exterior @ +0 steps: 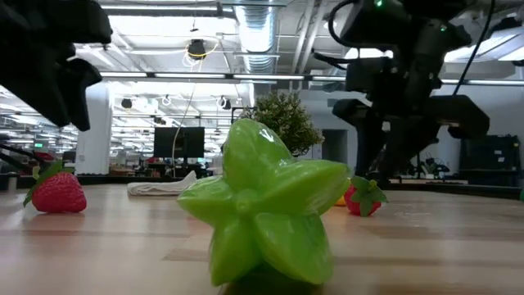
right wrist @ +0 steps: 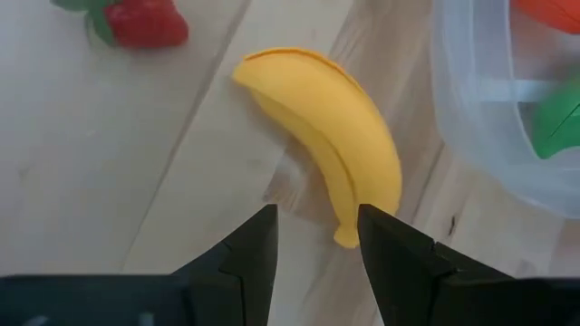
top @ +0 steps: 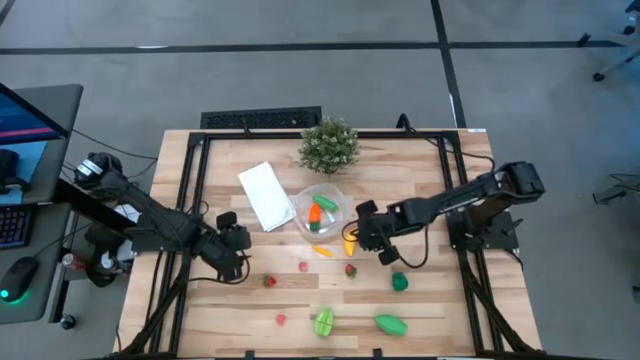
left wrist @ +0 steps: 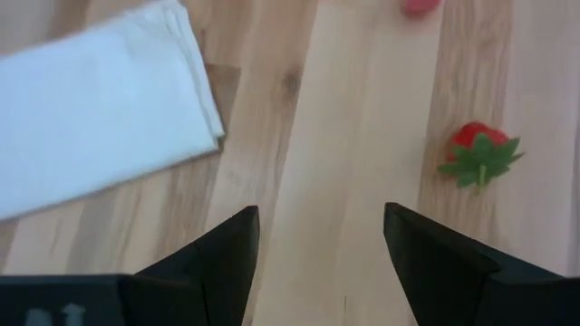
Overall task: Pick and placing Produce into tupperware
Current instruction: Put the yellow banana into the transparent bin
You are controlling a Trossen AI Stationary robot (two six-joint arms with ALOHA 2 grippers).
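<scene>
The tupperware [top: 322, 210] is a round clear bowl near the table's middle, holding an orange carrot [top: 315, 213] and a green piece. The yellow banana [right wrist: 331, 127] lies flat on the wood just right of the bowl. My right gripper [right wrist: 317, 217] is open and low over the banana's stem end, one finger on each side of it. Strawberries [top: 351, 269], small red pieces and green pieces [top: 391, 324] lie scattered toward the near edge. My left gripper [left wrist: 322, 244] is open over bare wood between the white cloth [left wrist: 91, 109] and a strawberry [left wrist: 478, 149]. My right gripper's fingers [right wrist: 381, 249] stand on either side of the banana's narrow stem end [right wrist: 344, 234], coming from above at a slant. One finger's inner edge is right beside that end. I cannot tell whether it touches. The banana lies flat on the table.
A bushy potted plant [top: 328, 145] stands at the far edge behind the bowl. The folded white cloth [top: 266, 195] lies left of the bowl. A green star-shaped piece [exterior: 262, 213] sits close to the near edge. A small yellow-orange piece [top: 322, 252] lies near the banana.
</scene>
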